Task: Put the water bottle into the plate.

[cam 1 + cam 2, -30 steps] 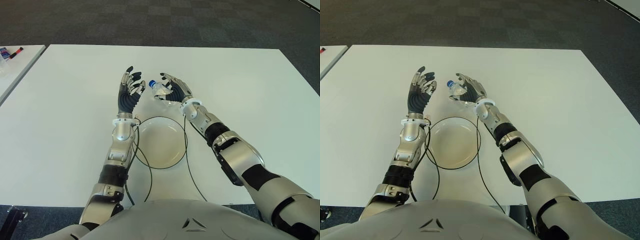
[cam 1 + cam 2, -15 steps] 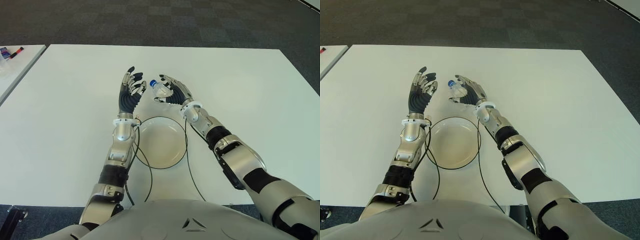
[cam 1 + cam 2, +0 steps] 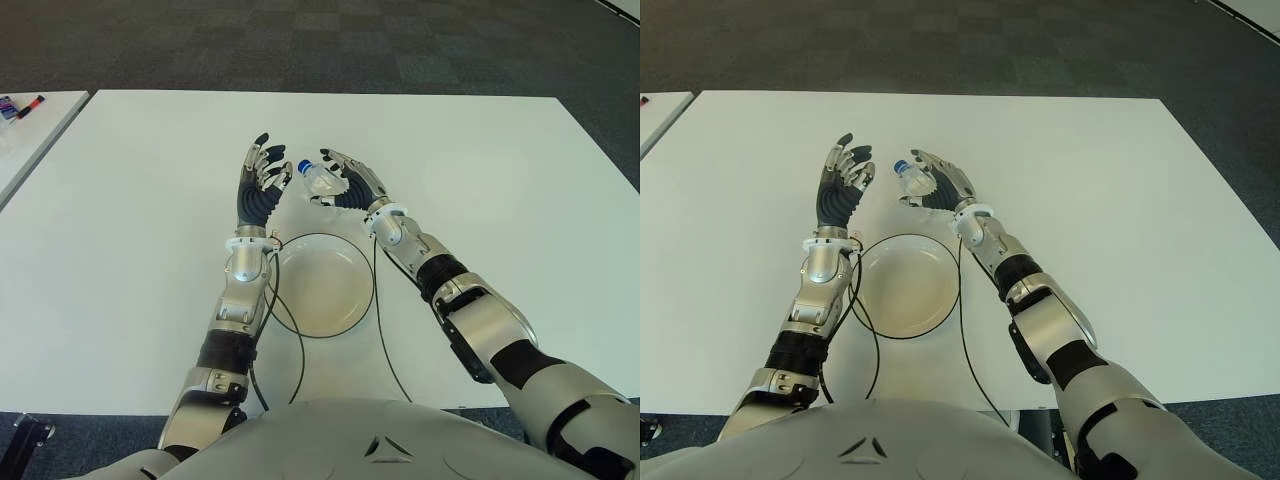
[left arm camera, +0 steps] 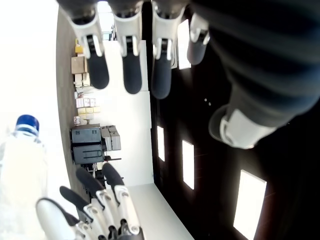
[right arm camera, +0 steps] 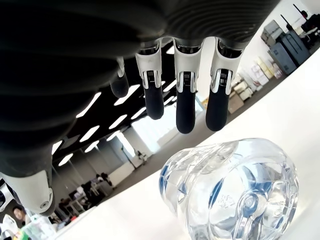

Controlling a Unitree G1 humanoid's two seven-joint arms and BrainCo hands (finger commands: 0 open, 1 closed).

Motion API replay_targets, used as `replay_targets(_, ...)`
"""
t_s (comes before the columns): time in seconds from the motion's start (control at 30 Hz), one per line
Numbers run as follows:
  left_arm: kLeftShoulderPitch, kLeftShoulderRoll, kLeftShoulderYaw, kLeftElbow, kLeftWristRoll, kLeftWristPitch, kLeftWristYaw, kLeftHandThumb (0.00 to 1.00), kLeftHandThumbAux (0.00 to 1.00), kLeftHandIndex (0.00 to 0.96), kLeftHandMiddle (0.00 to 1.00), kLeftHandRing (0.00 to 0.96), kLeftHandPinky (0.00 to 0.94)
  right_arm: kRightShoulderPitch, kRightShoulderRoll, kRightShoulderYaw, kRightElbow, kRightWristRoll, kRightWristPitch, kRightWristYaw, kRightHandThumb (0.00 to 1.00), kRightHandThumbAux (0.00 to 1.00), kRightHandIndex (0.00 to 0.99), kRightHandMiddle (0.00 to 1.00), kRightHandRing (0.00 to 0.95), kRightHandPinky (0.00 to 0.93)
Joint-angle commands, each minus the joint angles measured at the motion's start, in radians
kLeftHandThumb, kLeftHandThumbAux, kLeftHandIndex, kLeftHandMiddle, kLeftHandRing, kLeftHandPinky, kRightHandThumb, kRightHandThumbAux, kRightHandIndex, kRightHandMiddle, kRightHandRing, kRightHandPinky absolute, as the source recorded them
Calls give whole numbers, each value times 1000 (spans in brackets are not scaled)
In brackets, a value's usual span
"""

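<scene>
A clear water bottle point(image 3: 317, 181) with a blue cap lies on its side on the white table point(image 3: 500, 170), just beyond the white plate point(image 3: 318, 300). My right hand point(image 3: 347, 181) hovers over the bottle's right side. Its fingers point(image 5: 185, 107) are stretched out above the bottle point(image 5: 235, 192) and do not touch it. My left hand point(image 3: 262, 176) stands upright to the left of the cap, palm toward the bottle, fingers point(image 4: 124, 67) spread and holding nothing. The bottle point(image 4: 21, 170) also shows in the left wrist view, with the right hand behind it.
Black cables point(image 3: 380, 330) loop round the plate's left and right sides toward my body. A second white table point(image 3: 30, 130) with small markers stands at the far left. Dark carpet lies beyond the table's far edge.
My right forearm has shifted slightly; the bottle, the plate and the left hand stay where they were.
</scene>
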Motion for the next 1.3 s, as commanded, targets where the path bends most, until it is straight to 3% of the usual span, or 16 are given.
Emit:
replay_targets(0.03,16,4,4,0,4,6,-9,439,648,115,252,233,234,22,-5,7,-11,-18,6,3,382,595,23,186,235,290)
replay_targets(0.8,27,8,4,0,-5,-16,-22,434,644,115,250,231,228,17,4,39,-18,-98,30,-71,371,564,40,186,208,235)
replay_targets(1.0,26,12,8,9,-11,-23,-30,435,636,113,243,227,227,-24,33,43,21,-101,62,-69,371,554,36,185,226,282)
replay_targets(1.3,27,15,9,16,-11,-22,-33,444,638,119,242,226,226,-142,91,18,166,-63,109,-22,387,583,16,154,200,261)
